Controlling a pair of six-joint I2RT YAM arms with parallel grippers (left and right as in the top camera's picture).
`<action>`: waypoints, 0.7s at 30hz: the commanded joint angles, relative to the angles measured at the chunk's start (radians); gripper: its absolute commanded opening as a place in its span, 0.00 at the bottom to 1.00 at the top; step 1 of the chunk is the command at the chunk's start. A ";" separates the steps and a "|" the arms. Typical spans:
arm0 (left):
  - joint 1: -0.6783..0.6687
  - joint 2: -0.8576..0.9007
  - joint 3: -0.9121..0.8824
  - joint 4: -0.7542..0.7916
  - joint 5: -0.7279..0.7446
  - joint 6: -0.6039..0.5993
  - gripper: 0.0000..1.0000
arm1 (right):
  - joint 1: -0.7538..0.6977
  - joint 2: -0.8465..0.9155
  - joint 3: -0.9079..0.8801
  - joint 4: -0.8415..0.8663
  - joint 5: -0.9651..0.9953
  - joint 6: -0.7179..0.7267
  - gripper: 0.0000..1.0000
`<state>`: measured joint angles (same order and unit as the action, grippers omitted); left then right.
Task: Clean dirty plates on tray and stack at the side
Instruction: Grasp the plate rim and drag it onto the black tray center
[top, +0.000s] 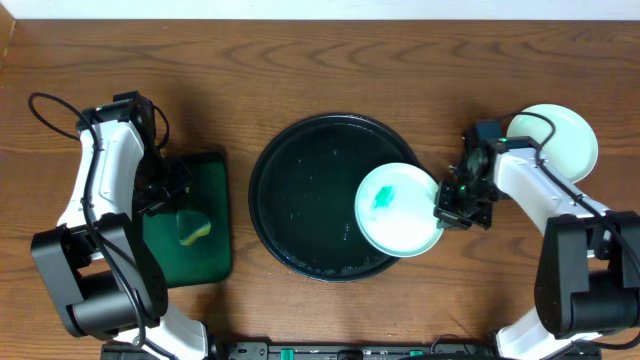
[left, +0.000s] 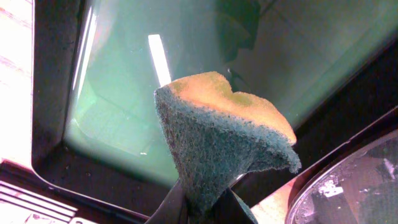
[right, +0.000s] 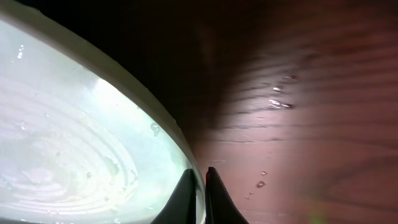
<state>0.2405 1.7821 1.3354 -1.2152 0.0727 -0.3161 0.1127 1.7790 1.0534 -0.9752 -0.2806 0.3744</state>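
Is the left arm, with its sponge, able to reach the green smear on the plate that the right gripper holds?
Probably yes: the right gripper pinches only the plate's right rim, the smear lies uncovered, and nothing stands on the tray between it and the sponge.

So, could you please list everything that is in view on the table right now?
round tray: one, black, middle of the table.
smeared plate: one, white with a green smear, on the round tray's right side, overhanging its rim.
side plate: at least one, pale mint, far right, partly hidden.
rectangular tray: one, dark green, left of the round tray.
sponge: one, yellow with a green scouring side, over the rectangular tray.
table: one, brown wood.
left end effector: one, shut on the sponge.
right end effector: one, shut on the smeared plate's rim.
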 joint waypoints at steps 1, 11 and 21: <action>0.005 0.011 -0.005 -0.007 0.003 0.009 0.07 | 0.078 -0.006 0.033 0.017 -0.011 -0.066 0.01; 0.005 0.011 -0.005 -0.011 0.003 0.009 0.07 | 0.273 -0.006 0.138 0.064 0.046 -0.057 0.02; 0.005 0.011 -0.005 -0.011 0.003 0.009 0.07 | 0.287 -0.006 0.135 0.103 0.096 -0.048 0.01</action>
<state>0.2405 1.7821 1.3354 -1.2194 0.0727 -0.3161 0.3939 1.7763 1.1770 -0.8848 -0.2058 0.3317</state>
